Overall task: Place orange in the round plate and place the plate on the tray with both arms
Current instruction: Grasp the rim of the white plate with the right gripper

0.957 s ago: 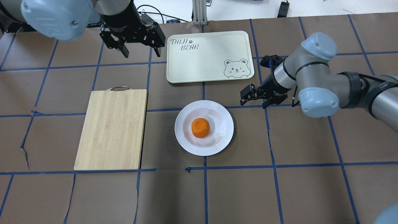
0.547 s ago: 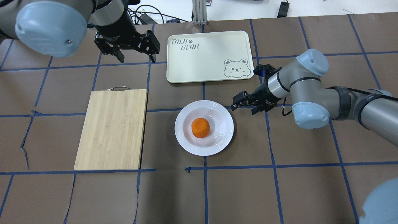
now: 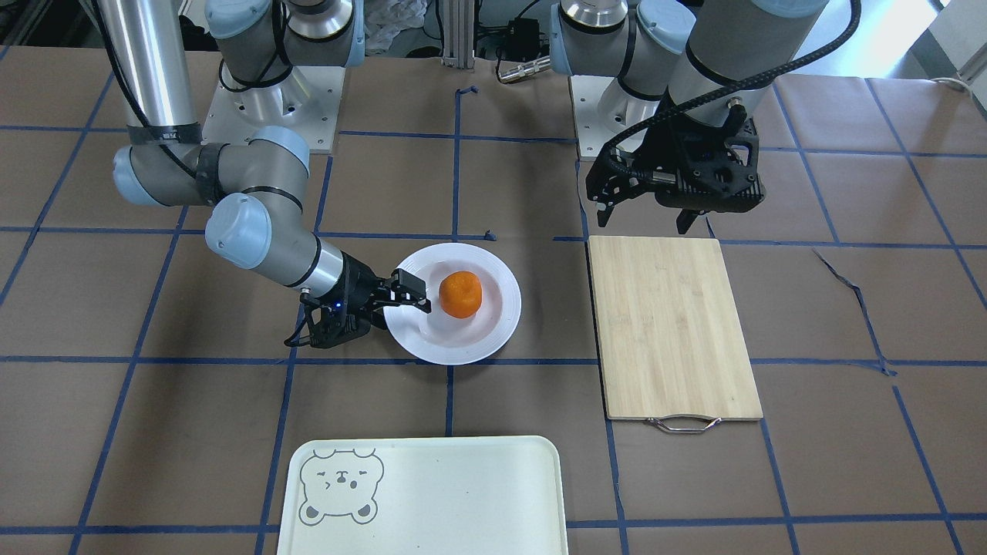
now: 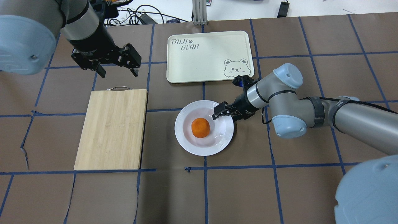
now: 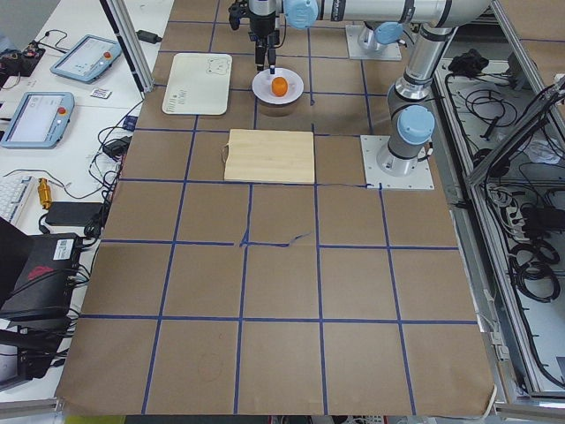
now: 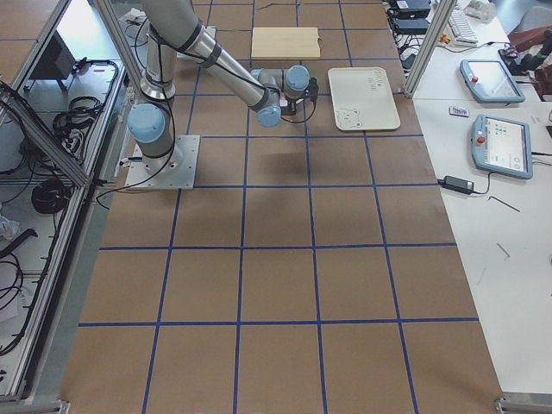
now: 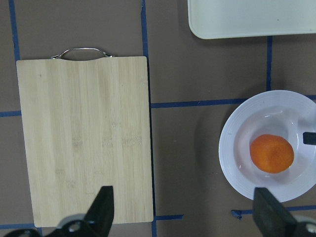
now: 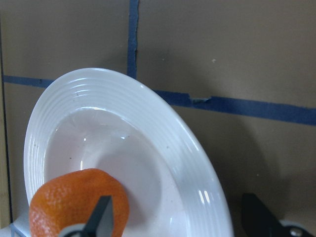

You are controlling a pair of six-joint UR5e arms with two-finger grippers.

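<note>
Dimpled orange (image 4: 200, 128) sits in the glossy white round plate (image 4: 186, 141); right tool (image 4: 224, 114) gapes astride its ribbed rim, left tool (image 4: 119, 73) spread wide.

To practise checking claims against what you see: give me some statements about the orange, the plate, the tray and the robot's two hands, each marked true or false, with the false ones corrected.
1. The orange lies in the round plate. True.
2. The round plate stands on the tray. False: it stands on the table, apart from the tray.
3. The right hand is open at the plate's rim, one finger over the plate. True.
4. The left hand grips the cutting board. False: it is open, holds nothing, and hangs beyond the board's handle end.
</note>
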